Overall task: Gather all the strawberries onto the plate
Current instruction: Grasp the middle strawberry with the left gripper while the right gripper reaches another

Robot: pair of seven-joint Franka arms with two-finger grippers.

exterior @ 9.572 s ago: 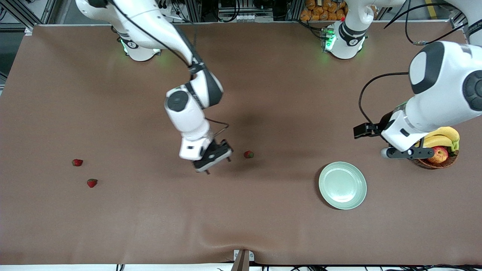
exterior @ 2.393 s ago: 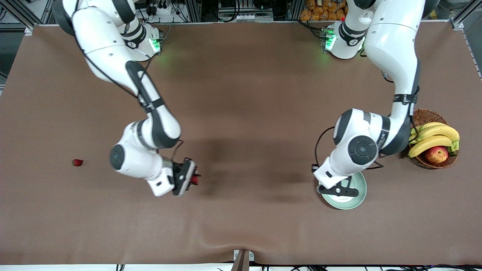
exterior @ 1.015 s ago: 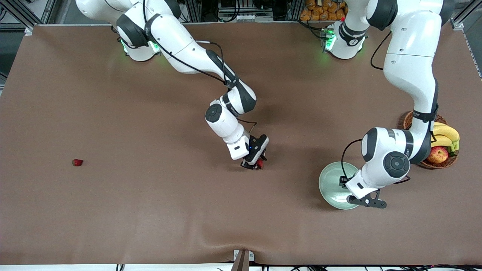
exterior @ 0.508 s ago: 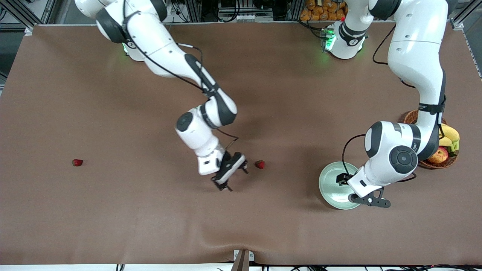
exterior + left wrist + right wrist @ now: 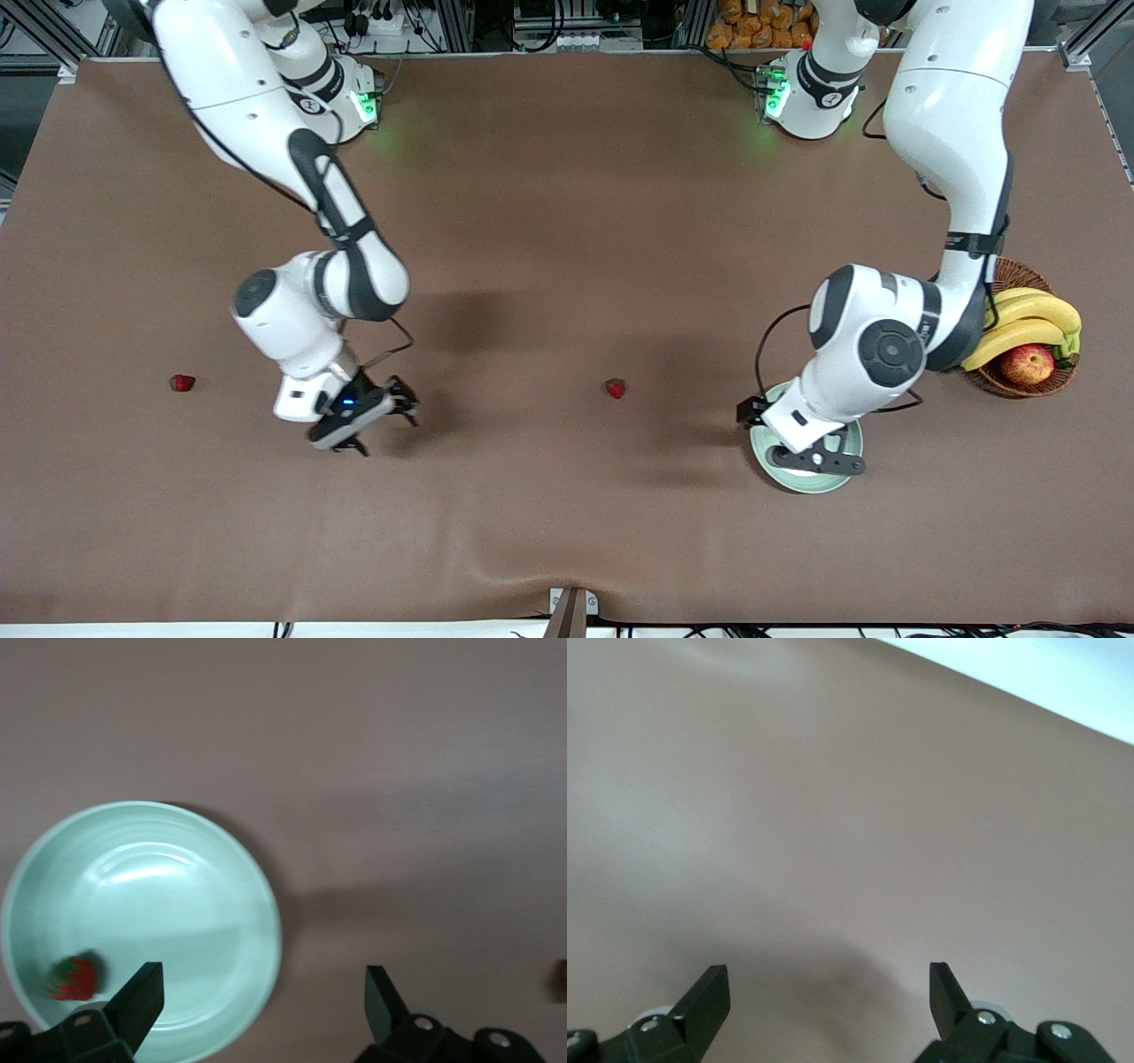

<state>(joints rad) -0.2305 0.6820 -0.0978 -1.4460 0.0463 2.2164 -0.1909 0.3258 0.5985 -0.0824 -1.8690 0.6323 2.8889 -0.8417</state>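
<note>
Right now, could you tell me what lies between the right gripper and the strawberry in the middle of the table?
Nothing: in the front view, only bare brown mat separates the right gripper from that strawberry.

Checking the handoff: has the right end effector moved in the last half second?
Yes. The right end effector, open and empty, has swung away from the mid-table strawberry toward the lone strawberry at the right arm's end of the table.
</note>
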